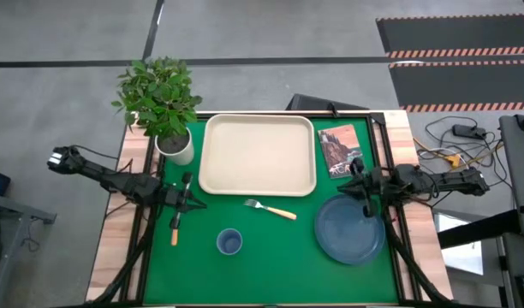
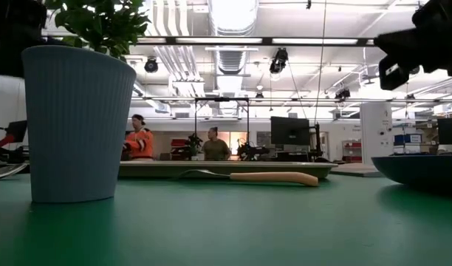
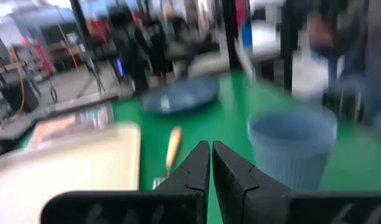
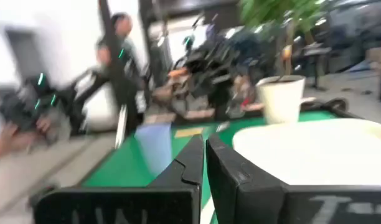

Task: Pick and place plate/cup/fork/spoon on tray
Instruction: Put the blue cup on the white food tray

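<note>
**Dishes on the green mat, tray bare**

High view: the smooth cream tray (image 1: pixel 258 155) lies at the table's far edge, nothing in it. The round slate plate (image 1: pixel 349 229) sits near the right edge under the right gripper (image 1: pixel 366 208); the ribbed cup (image 1: pixel 229 242) stands at the near edge, the wooden-handled fork (image 1: pixel 270 208) beside the tray, the spoon (image 1: pixel 175 232) by the left gripper (image 1: pixel 186 203).

Wrist views: both claws pressed together.

Left dark two-finger hand (image 1: pixel 187 203) sits at the tabletop's left side, fingers closed together. Right dark two-finger hand (image 1: pixel 358 184) sits at the right side, fingers likewise closed.
</note>
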